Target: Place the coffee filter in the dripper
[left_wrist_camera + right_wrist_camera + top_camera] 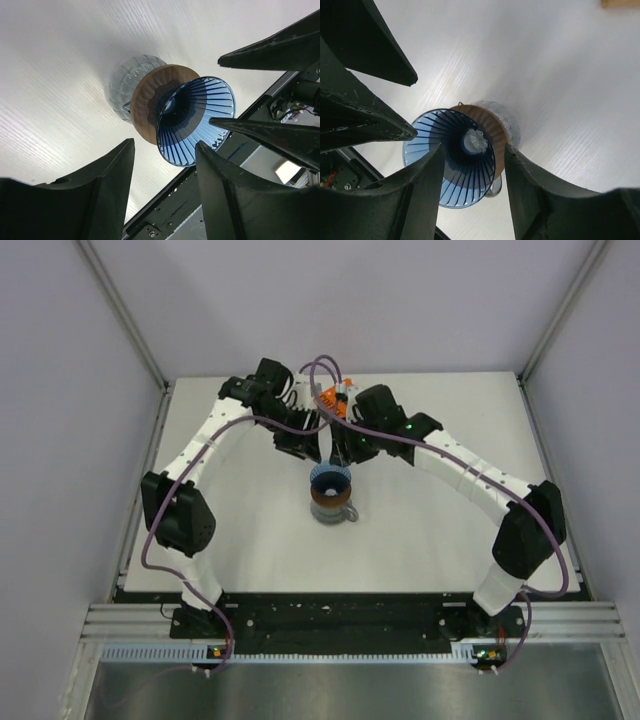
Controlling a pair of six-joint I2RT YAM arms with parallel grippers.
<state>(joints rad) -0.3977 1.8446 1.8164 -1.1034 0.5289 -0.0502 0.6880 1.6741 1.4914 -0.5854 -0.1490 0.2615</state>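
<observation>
The blue ribbed dripper [330,478] sits on a dark brown flat ring [329,496] on top of a clear grey pitcher [336,513] at the table's middle. Its inside is bare, with ribs showing in the left wrist view [200,117] and the right wrist view [447,160]. The coffee filter is not in view. My left gripper [311,447] hangs open and empty just behind and above the dripper [165,144]. My right gripper [350,451] is open and empty beside it, also over the dripper [474,147].
An orange box [336,400] stands at the back behind the two wrists. A thin tan edge [620,2] shows at the top right of the right wrist view. The two grippers are close together, each one's fingers [270,50] in the other's view.
</observation>
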